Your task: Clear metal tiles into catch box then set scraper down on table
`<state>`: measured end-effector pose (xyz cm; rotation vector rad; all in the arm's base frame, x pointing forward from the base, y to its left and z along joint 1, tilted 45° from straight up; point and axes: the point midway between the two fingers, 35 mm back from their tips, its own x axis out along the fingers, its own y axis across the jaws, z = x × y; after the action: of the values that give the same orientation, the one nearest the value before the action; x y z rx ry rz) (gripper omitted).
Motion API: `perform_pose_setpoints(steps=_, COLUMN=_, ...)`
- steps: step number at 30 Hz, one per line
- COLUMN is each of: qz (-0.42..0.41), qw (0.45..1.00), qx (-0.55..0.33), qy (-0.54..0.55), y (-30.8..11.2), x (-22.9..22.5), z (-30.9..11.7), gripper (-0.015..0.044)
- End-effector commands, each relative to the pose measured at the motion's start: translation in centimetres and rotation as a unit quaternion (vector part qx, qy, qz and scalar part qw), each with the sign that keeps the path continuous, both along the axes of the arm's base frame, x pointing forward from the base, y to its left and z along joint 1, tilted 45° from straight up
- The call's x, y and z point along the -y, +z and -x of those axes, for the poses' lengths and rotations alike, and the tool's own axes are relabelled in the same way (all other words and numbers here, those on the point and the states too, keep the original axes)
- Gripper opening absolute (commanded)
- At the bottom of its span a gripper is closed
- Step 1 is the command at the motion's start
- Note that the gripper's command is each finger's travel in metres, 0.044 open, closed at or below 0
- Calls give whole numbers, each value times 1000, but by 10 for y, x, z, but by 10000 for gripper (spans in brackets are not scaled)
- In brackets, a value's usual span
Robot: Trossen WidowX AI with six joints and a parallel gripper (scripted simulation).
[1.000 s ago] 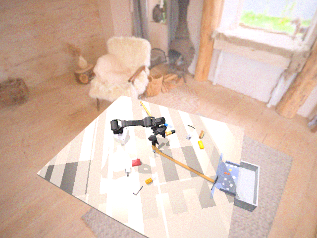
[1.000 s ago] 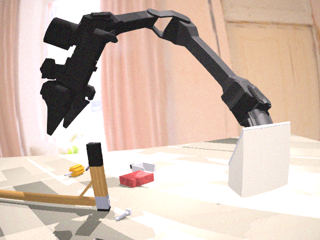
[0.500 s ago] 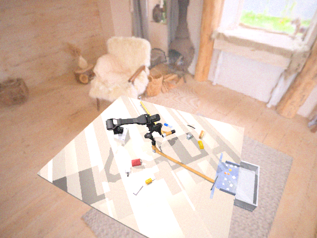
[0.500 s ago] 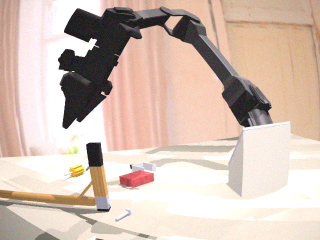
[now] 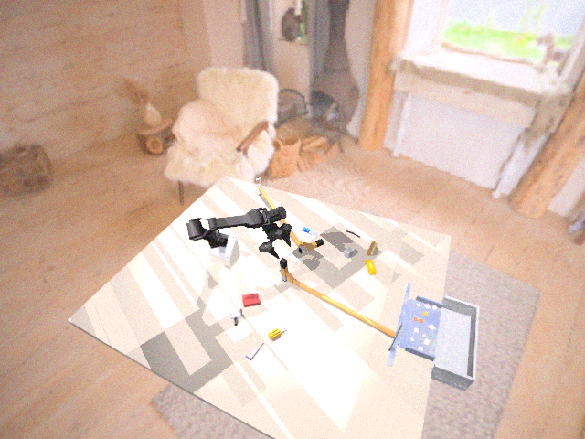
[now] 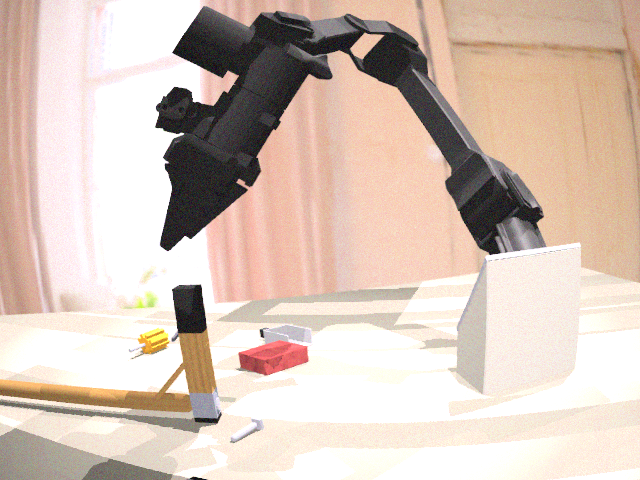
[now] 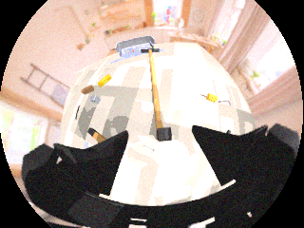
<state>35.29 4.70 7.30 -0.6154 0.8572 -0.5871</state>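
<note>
Red block (image 5: pixel 251 299) (image 6: pixel 273 356), yellow-handled screwdriver (image 5: pixel 274 334) (image 6: pixel 154 341) (image 7: pixel 212 98), yellow block (image 5: pixel 370 266) (image 7: pixel 104 80), cream fleece armchair (image 5: pixel 221 123)

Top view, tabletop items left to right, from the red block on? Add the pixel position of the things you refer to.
red block (image 5: pixel 251 300) (image 6: pixel 273 357) → yellow-handled screwdriver (image 5: pixel 274 334) (image 6: pixel 154 341) (image 7: pixel 212 98) → yellow block (image 5: pixel 370 266) (image 7: pixel 104 80) → blue bench plate (image 5: pixel 420 309) → grey catch box (image 5: pixel 474 340)
</note>
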Motion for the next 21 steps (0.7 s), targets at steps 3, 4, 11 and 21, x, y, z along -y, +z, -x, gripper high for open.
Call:
perform_pose_setpoints(steps=3, qz=0, qw=1000, qx=11, qy=10, y=1, x=-1, z=15, gripper=440)
perform_pose_setpoints(steps=4, qz=1, qw=1000, qx=12, qy=12, y=1, x=-1, z=18, gripper=440)
perform_pose_setpoints(steps=11, qz=2, qw=1000, qx=17, qy=21, y=-1, x=-1, z=31, gripper=440)
perform_pose_setpoints(steps=21, qz=2, qw=1000, qx=16, qy=21, y=-20, x=17, z=31, gripper=440)
